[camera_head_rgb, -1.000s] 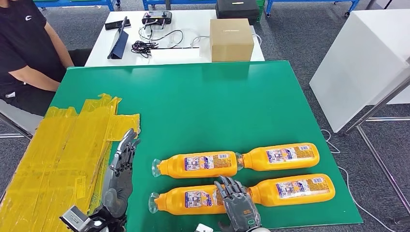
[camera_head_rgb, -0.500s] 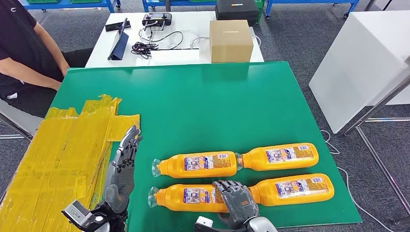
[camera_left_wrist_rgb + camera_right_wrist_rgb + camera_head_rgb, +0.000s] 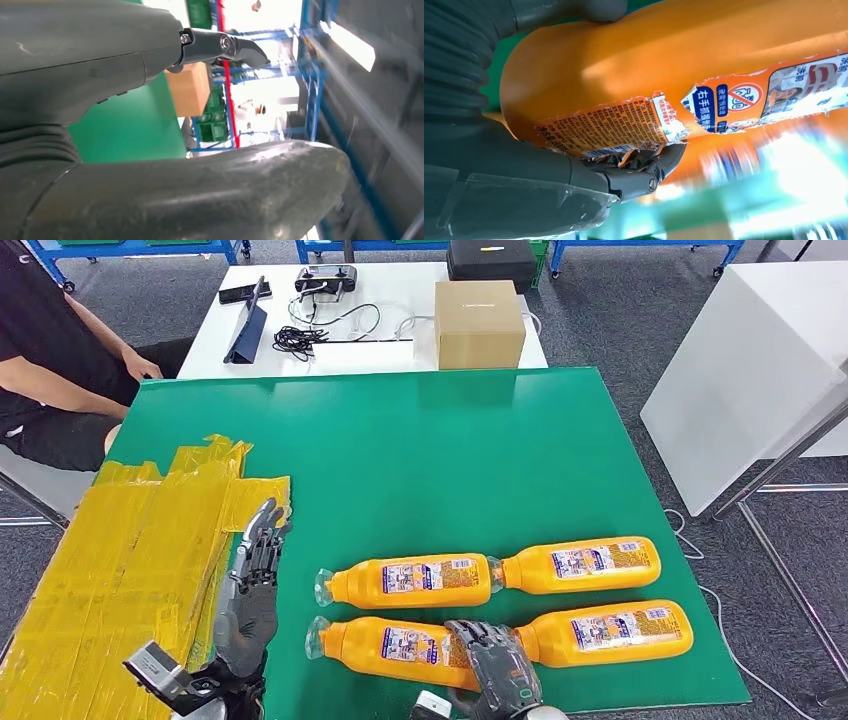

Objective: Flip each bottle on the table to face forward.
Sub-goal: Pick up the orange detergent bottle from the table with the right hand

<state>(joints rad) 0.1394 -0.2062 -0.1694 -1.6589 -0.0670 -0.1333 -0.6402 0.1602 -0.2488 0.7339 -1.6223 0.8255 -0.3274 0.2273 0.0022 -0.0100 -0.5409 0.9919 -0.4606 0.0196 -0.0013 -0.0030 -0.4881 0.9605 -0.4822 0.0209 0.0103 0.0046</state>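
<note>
Several orange bottles lie on their sides on the green table (image 3: 430, 460), in two rows. My right hand (image 3: 498, 668) grips the near left bottle (image 3: 390, 645) at its base end, fingers wrapped over it. Up close, the right wrist view has that orange bottle (image 3: 664, 60) with its torn label between thumb and fingers (image 3: 639, 175). The far left bottle (image 3: 410, 580), far right bottle (image 3: 580, 562) and near right bottle (image 3: 610, 630) lie untouched. My left hand (image 3: 252, 585) hovers left of the bottles with fingers straight and apart, holding nothing; its fingers (image 3: 220, 45) show in the left wrist view.
Crumpled yellow tape (image 3: 130, 560) covers the table's left part. A cardboard box (image 3: 478, 322), cables and a tablet sit on the white table (image 3: 390, 290) behind. A person (image 3: 50, 370) sits at the far left. A white cabinet (image 3: 750, 370) stands to the right.
My right hand has closed its fingers over the near left bottle, which has shifted and tilted slightly. The left hand barely moved. The person's arm shifted.
</note>
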